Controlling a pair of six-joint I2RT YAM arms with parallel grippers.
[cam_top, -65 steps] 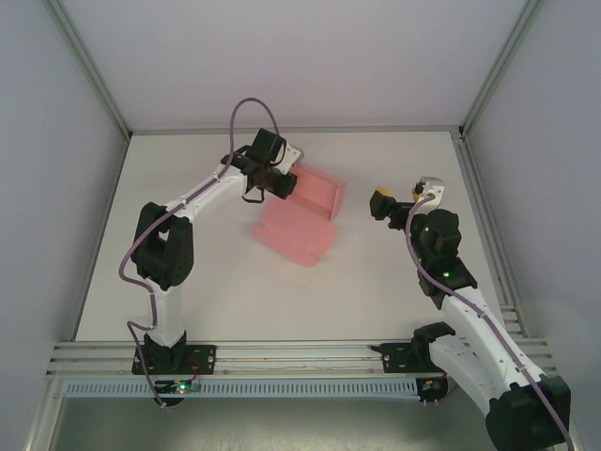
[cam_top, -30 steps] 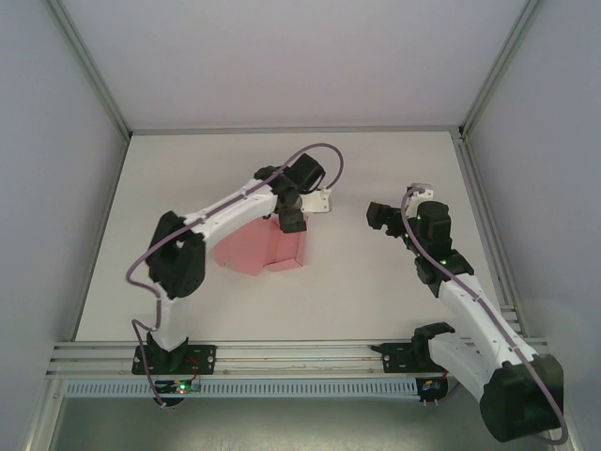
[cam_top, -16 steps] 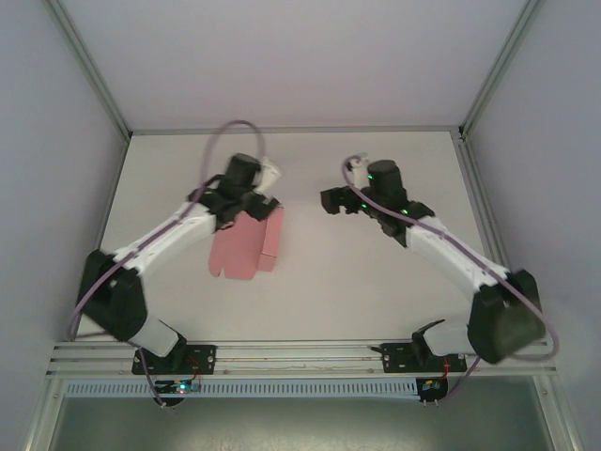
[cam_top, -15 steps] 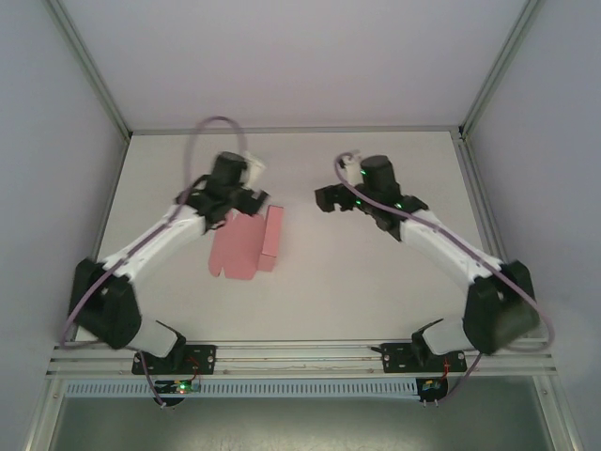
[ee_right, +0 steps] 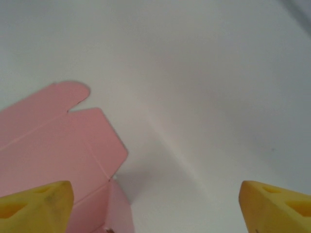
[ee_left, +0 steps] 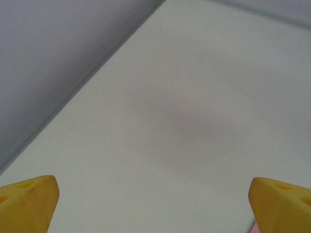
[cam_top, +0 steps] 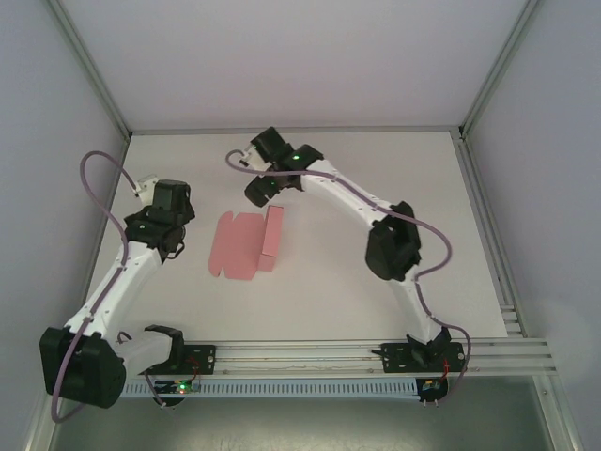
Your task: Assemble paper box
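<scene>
**Pink box lies untouched, both grippers spread**

The paper box, a flat sheet with its right side folded up, lies left of centre on the white table. The left gripper hangs at its left, fingers wide apart. The right gripper, also spread, hovers just above it in the frame.

The left tool hangs over bare white desk, its two yellow fingertips set wide apart at the bottom corners. A grey wall crosses the upper left, and a faint blurred shadow lies mid-desk.
</scene>
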